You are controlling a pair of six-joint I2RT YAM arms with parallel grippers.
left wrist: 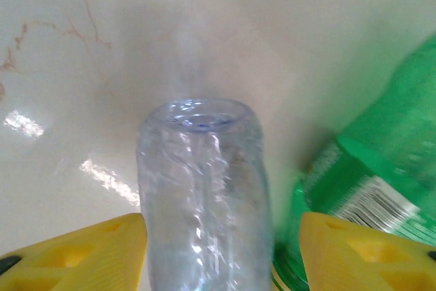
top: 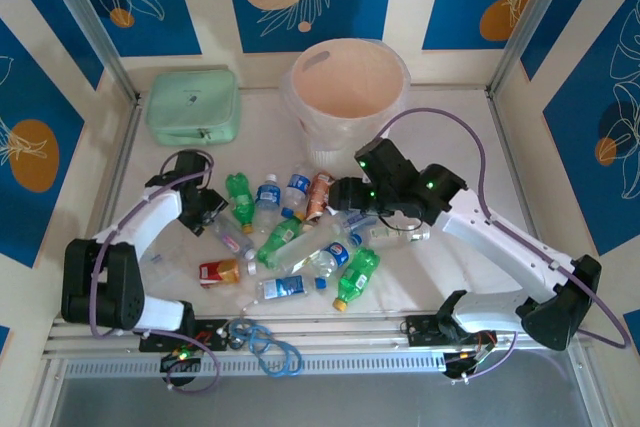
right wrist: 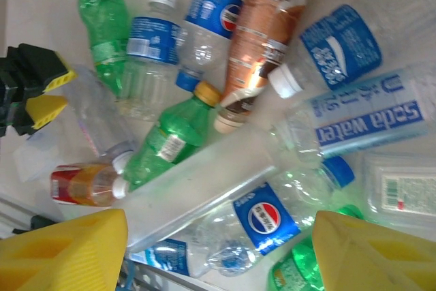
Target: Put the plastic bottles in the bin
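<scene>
Top external view, Ben: where do the plastic bottles (top: 295,232) lie?

Ana, they're in a loose heap on the middle of the table (top: 260,137), on their sides, between the two arms. The bin (top: 345,97) stands upright just behind the heap, at the back.

Which sorts do you make out on the right wrist camera?

A brown-labelled bottle (right wrist: 262,39), a green bottle with a yellow cap (right wrist: 170,141), a blue-labelled bottle reading "soda water" (right wrist: 368,117), and a red-labelled bottle (right wrist: 85,185) at the heap's left edge.

And the left gripper (top: 205,209)?

It's low at the heap's left side. Its own camera shows the yellow fingers (left wrist: 75,253) on either side of a clear bottle (left wrist: 204,195) lying on the table. The jaws stand apart around it, not clamped, with a gap on the right. A green bottle showing a barcode (left wrist: 381,168) lies just beside.

The right gripper (top: 345,192)?

It hangs above the heap on the side nearest the bin, fingers (right wrist: 68,253) spread wide over the bottles.

Anything else out there?

A mint-green case (top: 193,105) at the back, left of the bin.
</scene>
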